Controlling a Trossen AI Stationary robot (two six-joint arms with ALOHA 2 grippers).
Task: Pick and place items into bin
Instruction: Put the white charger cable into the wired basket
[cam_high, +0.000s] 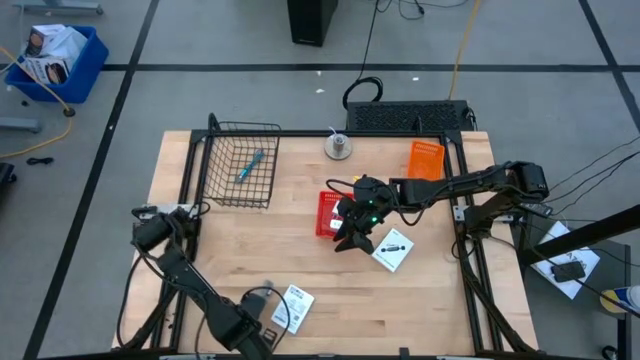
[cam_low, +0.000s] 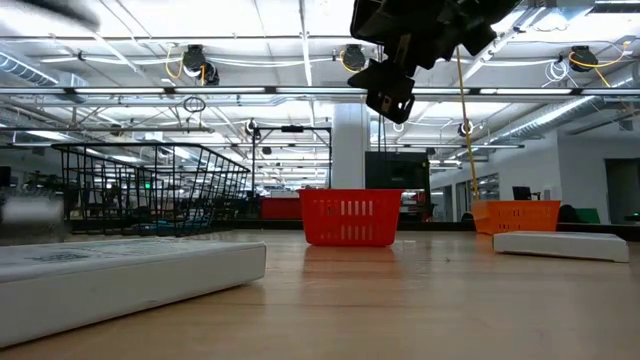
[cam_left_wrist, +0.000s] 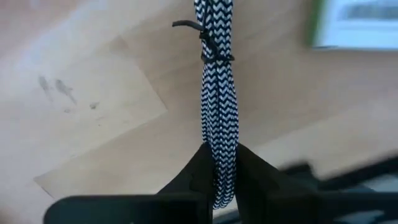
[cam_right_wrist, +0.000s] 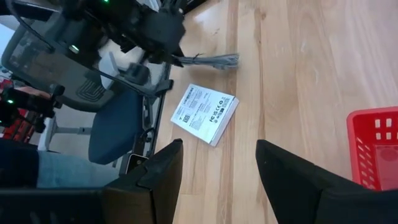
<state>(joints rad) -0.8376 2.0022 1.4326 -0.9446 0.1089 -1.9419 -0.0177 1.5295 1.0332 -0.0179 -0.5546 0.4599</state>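
My left gripper is near the table's front edge, pointing down, shut on a bundle of black-and-white braided cord tied with a black zip tie. A flat white packet lies just right of it. My right gripper hangs open above the table's middle, between a small red basket and a second white packet, touching nothing. The black wire bin stands at the far left with a teal stick-like tool lying in it. My left gripper pinches the cord bundle between its two fingers at one end of the bundle. The fingers come from above and the bundle runs out from between them. In the right wrist view it sticks out level; whether it is clear of the table, I cannot tell.
An orange basket stands at the far right and a small round metal object at the far edge. Bare wood lies between the two packets and along the near right. Black frame rails run along the table's left and right sides.
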